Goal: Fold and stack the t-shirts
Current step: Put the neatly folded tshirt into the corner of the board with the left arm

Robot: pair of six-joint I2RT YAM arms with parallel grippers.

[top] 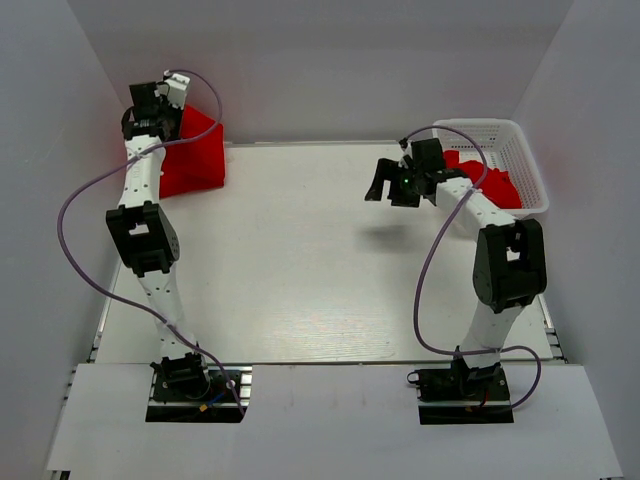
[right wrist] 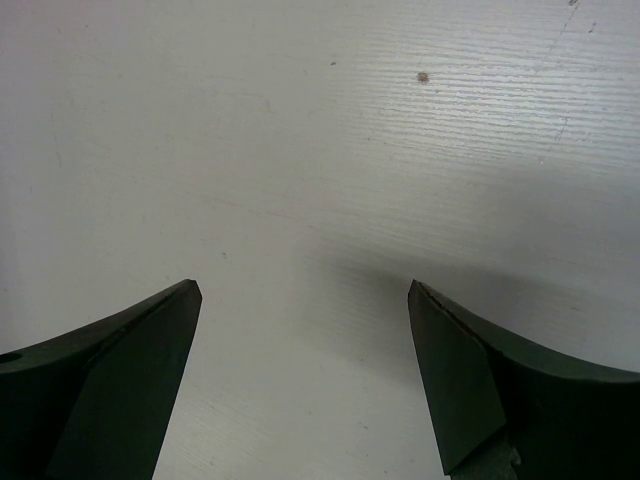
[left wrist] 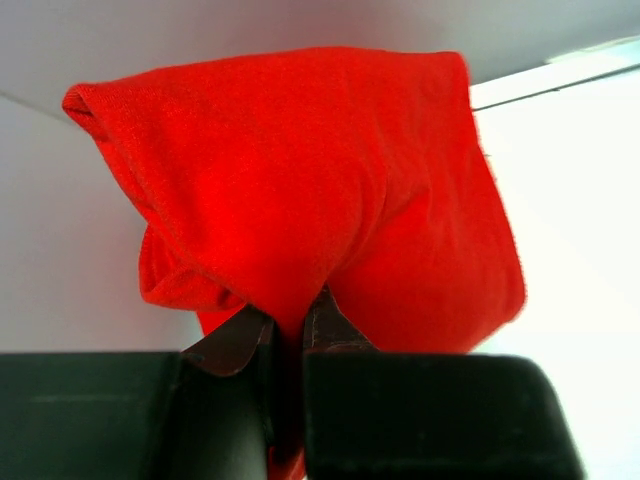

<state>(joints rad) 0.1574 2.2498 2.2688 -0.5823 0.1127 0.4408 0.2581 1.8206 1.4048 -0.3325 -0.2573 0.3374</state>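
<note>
The left gripper point(left wrist: 288, 322) is pinching a fold of 1 red t-shirt point(left wrist: 330, 180) between its nearly closed jaws at the far left corner of the table point(top: 300, 270), with the cloth bunching up beyond them. The right gripper point(right wrist: 305, 300) is hovering over the table toward the far right corner, jaws spread wide with nothing between them, near the white basket point(top: 535, 180). More red t-shirts point(top: 495, 187) are lying crumpled inside that basket.

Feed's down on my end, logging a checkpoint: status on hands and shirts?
Left hand shut on a red shirt, far left corner. Right hand open, empty, over the table. More shirts in basket. Nothing in the way.
</note>
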